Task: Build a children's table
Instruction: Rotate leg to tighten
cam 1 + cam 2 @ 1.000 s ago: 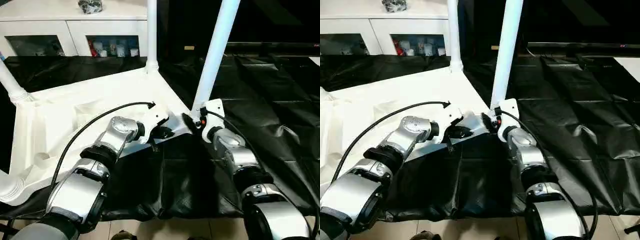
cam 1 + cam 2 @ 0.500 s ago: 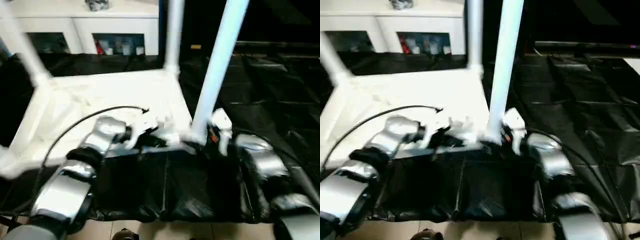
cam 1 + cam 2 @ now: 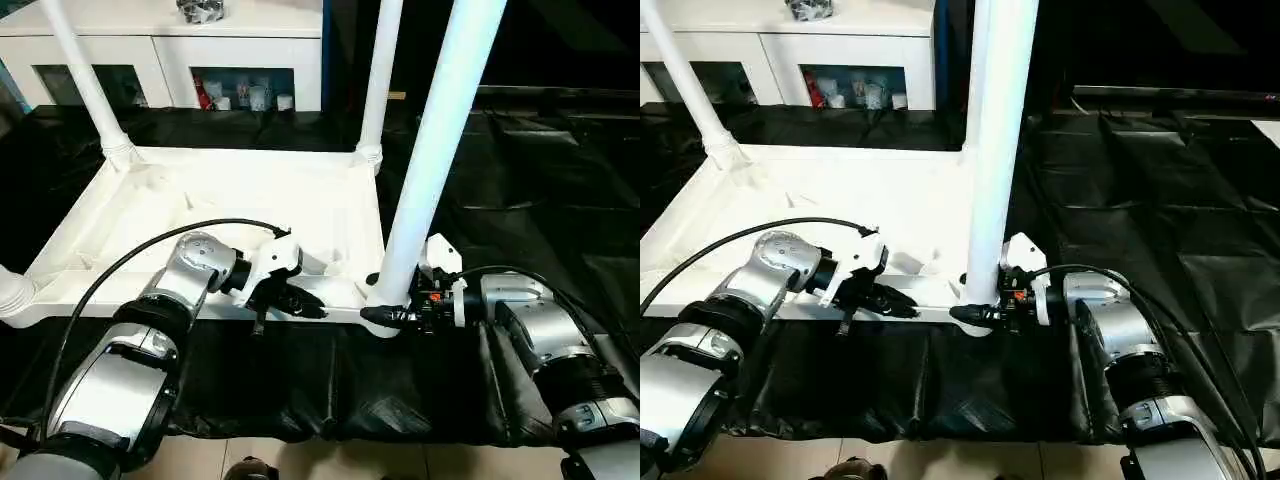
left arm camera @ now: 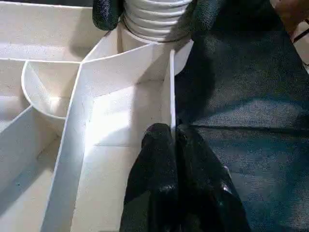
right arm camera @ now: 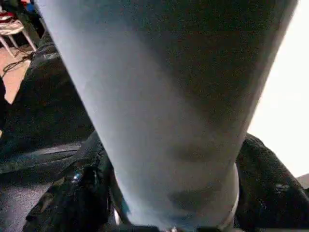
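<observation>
The white tabletop (image 3: 230, 190) lies upside down on black sheeting, with white legs standing up from its corner sockets. My left gripper (image 3: 300, 303) is shut on the thin near rim (image 4: 171, 87), its fingers (image 4: 159, 159) pinching that wall. The near-right leg (image 3: 435, 150) rises from its socket (image 4: 154, 19). My right gripper (image 3: 385, 315) reaches in from the right, shut around the base of that leg. Its black fingers (image 5: 72, 193) press on both sides of the tube. Other legs stand at the far right (image 3: 378, 80) and far left (image 3: 85, 85).
A white cabinet (image 3: 170, 60) with glass doors stands behind the table. Crinkled black sheeting (image 3: 540, 170) covers the work surface all around. A strip of tiled floor (image 3: 330, 455) shows at the near edge. A fourth leg's ribbed base (image 3: 12, 295) shows at the near left corner.
The tabletop has swung, so it now sits squarer in the picture. My right gripper has closed in on the near-right leg's base. The left gripper stays clamped on the rim.
</observation>
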Controlling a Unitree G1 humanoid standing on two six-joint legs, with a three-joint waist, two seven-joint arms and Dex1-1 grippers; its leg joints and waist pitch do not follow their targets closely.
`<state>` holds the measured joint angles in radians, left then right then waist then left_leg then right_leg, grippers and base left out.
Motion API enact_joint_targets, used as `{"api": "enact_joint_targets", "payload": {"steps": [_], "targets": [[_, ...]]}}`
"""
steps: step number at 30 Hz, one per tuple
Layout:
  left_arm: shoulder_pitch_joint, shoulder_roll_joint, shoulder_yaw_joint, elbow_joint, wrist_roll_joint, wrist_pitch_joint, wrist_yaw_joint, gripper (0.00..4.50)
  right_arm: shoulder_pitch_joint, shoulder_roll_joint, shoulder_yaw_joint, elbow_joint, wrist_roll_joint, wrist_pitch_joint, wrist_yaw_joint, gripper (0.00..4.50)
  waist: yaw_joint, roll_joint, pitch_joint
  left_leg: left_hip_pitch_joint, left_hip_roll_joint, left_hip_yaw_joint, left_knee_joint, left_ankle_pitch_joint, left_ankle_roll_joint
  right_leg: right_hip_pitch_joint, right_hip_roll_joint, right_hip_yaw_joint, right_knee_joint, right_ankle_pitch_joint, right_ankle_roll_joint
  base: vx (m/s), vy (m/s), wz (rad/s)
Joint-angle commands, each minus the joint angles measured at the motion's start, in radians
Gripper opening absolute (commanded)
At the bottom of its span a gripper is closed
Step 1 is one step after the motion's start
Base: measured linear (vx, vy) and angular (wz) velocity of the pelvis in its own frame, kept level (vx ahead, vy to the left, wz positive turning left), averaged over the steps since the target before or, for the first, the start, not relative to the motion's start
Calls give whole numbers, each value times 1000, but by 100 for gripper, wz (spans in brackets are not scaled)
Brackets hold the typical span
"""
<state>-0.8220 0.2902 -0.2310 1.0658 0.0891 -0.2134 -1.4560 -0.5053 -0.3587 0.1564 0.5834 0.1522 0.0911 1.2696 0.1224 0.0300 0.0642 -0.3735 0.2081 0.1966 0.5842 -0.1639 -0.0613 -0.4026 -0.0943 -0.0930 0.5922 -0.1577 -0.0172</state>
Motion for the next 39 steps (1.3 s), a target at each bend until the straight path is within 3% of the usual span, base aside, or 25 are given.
{"api": "enact_joint_targets", "payload": {"steps": [1, 3, 4, 5, 6, 9, 10, 12, 14, 17, 18, 19, 20, 22, 26, 31, 33, 34, 36, 39], "targets": [[-4, -38, 7, -39, -29, 0, 22, 0, 17, 53, 21, -37, 16, 66, -46, 277, -1, 1, -77, 20, 32, -17, -70, -288, 38, 50, -61, 46, -72, -282, -231, 0, 0, 0], [-9, -47, 13, -32, -19, 18, 78, 0, 14, 84, -3, -28, 10, 72, -136, 277, -3, 1, -76, 21, 32, -17, -71, -297, 31, 48, -62, 46, -73, -297, -228, 0, 0, 0], [-23, -59, 10, -16, 12, 22, 180, 0, 4, 127, -27, 5, -17, 60, -269, 277, -8, 3, -75, 21, 32, -18, -73, -312, 15, 45, -63, 45, -74, -329, -219, 0, 0, 0], [-24, -61, 10, -15, 15, 24, 189, 0, 3, 131, -29, 8, -20, 57, -281, 277, -15, 4, -71, 24, 29, -20, -74, -342, -3, 41, -65, 44, -82, -391, -202, 0, 0, 0], [-28, -65, 9, -11, 22, 31, 212, 0, 0, 141, -34, 17, -26, 50, -310, 277, -18, -1, -69, 26, 26, -21, -74, -353, -5, 43, -66, 41, -87, -431, -189, 0, 0, 0], [-61, -123, 37, 5, 15, 97, 352, 0, -46, 231, -77, 119, -64, 43, -570, 275, -33, 3, -66, 33, 22, -25, -73, -378, -21, 33, -66, 39, -99, -523, -156, 0, 0, 0], [-67, -137, 39, 5, 16, 109, 380, 0, -59, 252, -85, 143, -69, 38, -625, 275, -41, 1, -66, 31, 20, -28, -74, -386, -20, 38, -65, 36, -103, -539, -145, 0, 0, 0], [-78, -172, 47, 8, 12, 132, 439, 0, -90, 296, -104, 195, -85, 37, -762, 275, -45, 7, -65, 28, 20, -28, -75, -383, -19, 37, -65, 37, -103, -534, -140, 0, 0, 0], [-83, -210, 48, 9, 15, 134, 495, 0, -123, 340, -122, 248, -96, 9, -863, 275, -54, 5, -68, 32, 17, -29, -75, -394, -19, 36, -62, 34, -107, -523, -138, 0, 0, 0], [-79, -238, 47, 5, 16, 125, 523, 0, -147, 366, -136, 286, -106, -42, -912, 275, -58, 5, -73, 28, 18, -24, -75, -360, -2, 39, -61, 40, -101, -416, -169, 0, 0, 0], [-77, -240, 45, 2, 16, 127, 524, 0, -148, 367, -141, 288, -102, -51, -913, 275, -58, 5, -73, 27, 18, -22, -74, -354, 3, 39, -59, 41, -98, -391, -178, 0, 0, 0], [-74, -241, 38, -1, 21, 122, 521, 0, -151, 367, -145, 290, -102, -66, -910, 331, -58, 5, -75, 23, 19, -22, -75, -335, 13, 44, -58, 42, -91, -343, -193, 0, 0, 0], [-70, -238, 34, -3, 23, 117, 513, 0, -152, 365, -147, 290, -101, -74, -897, 344, -57, 6, -77, 21, 20, -20, -74, -318, 21, 46, -57, 43, -85, -298, -207, 0, 0, 0], [-62, -230, 28, -8, 29, 108, 497, 0, -155, 360, -149, 294, -101, -91, -883, 347, -56, 2, -79, 19, 19, -17, -72, -296, 33, 49, -57, 43, -81, -263, -219, 0, 0, 0], [-51, -214, 19, -13, 38, 92, 474, 0, -150, 335, -139, 288, -103, -112, -833, 388, -53, 4, -81, 15, 20, -15, -68, -262, 52, 55, -57, 43, -73, -211, -239, 0, 0, 0], [-20, -150, 0, -31, 29, 25, 307, 0, -82, 209, -66, 193, -84, -130, -507, 393, -38, 2, -80, 13, 24, -11, -64, -246, 88, 59, -56, 42, -69, -179, -251, 0, 0, 0], [-19, -142, 1, -31, 23, 17, 280, 0, -67, 185, -51, 169, -78, -123, -446, 393, -30, 2, -79, 17, 27, -11, -65, -263, 83, 56, -57, 43, -71, -206, -248, 0, 0, 0], [-19, -135, 3, -32, 16, 11, 250, 0, -50, 159, -35, 137, -69, -113, -382, 393, -29, 10, -78, 18, 27, -12, -66, -271, 76, 55, -57, 43, -72, -220, -247, 0, 0, 0], [-24, -123, 12, -31, 1, 12, 207, 0, -19, 108, -1, 75, -50, -94, -262, 393, -23, 7, -76, 25, 26, -10, -67, -297, 73, 54, -54, 43, -79, -254, -237, 0, 0, 0], [-28, -112, 14, -28, -7, 5, 164, 0, 3, 67, 22, 23, -29, -61, -164, 393, -18, 9, -76, 23, 30, -12, -69, -299, 66, 53, -58, 45, -78, -263, -240, 0, 0, 0]]}}
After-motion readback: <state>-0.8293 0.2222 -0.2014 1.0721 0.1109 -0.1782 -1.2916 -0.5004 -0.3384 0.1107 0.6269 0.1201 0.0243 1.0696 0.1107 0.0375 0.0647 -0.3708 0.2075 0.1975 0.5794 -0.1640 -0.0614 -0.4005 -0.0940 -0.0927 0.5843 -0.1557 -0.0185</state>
